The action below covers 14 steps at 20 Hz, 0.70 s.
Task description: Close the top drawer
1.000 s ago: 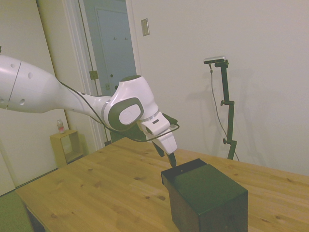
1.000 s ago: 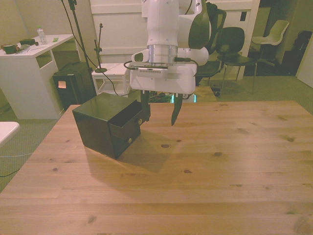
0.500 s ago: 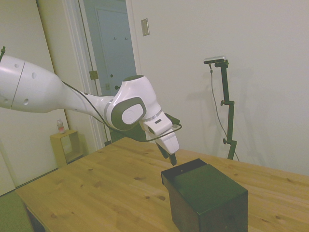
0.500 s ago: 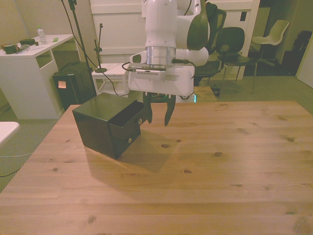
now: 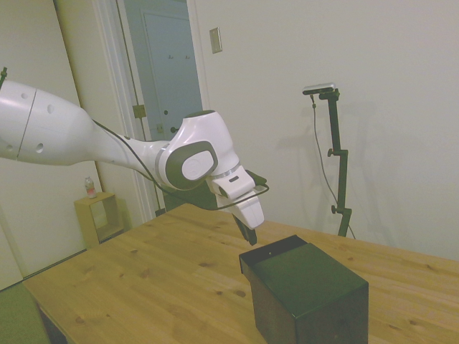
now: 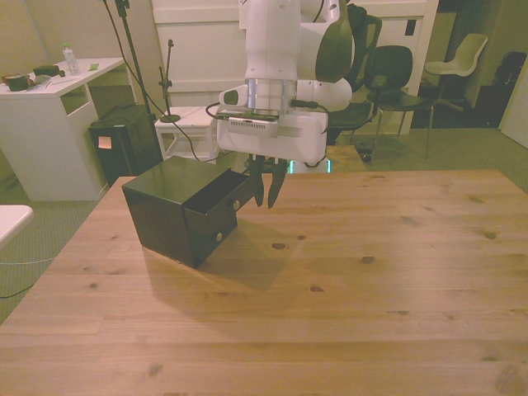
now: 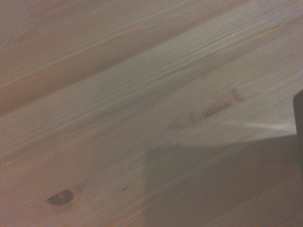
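The small glossy black cabinet [image 6: 169, 210] stands on the wooden table [image 6: 346, 280] toward the front view's left. Its top drawer [image 6: 219, 196] sticks out a little from the cabinet's face, a small knob on its front. My gripper [image 6: 266, 196] hangs just off the drawer's front, on the front view's right of it, fingers partly closed and holding nothing. In the side view the gripper [image 5: 251, 235] hovers just beyond the cabinet's [image 5: 308, 297] far end. The wrist view is mostly bare wood, with a dark sliver of the cabinet [image 7: 299, 111] at one edge.
A second knob [image 6: 219, 237] marks the lower drawer front. Beyond the table stand a white desk [image 6: 49, 124], a black bin [image 6: 124, 144] and several chairs [image 6: 396, 74]. The wooden table stretches wide to the front view's right.
The fingers have come together from wide open to partly closed. The gripper has stayed beside the top drawer's front, at the same height.
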Each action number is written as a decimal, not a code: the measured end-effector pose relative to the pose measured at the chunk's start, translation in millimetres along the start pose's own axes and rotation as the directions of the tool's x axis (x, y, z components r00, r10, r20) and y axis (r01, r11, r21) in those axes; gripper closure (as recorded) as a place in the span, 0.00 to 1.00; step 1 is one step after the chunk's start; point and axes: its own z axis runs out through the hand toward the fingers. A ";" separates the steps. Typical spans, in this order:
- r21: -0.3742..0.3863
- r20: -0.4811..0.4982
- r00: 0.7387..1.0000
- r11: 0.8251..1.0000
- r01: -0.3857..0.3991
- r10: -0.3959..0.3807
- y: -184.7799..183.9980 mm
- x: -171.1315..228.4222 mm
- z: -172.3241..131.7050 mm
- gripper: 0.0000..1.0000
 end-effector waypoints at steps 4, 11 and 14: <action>-0.044 -0.003 1.000 0.999 -0.024 0.024 3.5 10.1 2.9 1.00; -0.133 -0.018 0.998 0.989 -0.062 0.060 11.0 23.7 4.1 1.00; -0.179 -0.026 0.997 0.981 -0.074 0.071 13.9 26.9 1.7 1.00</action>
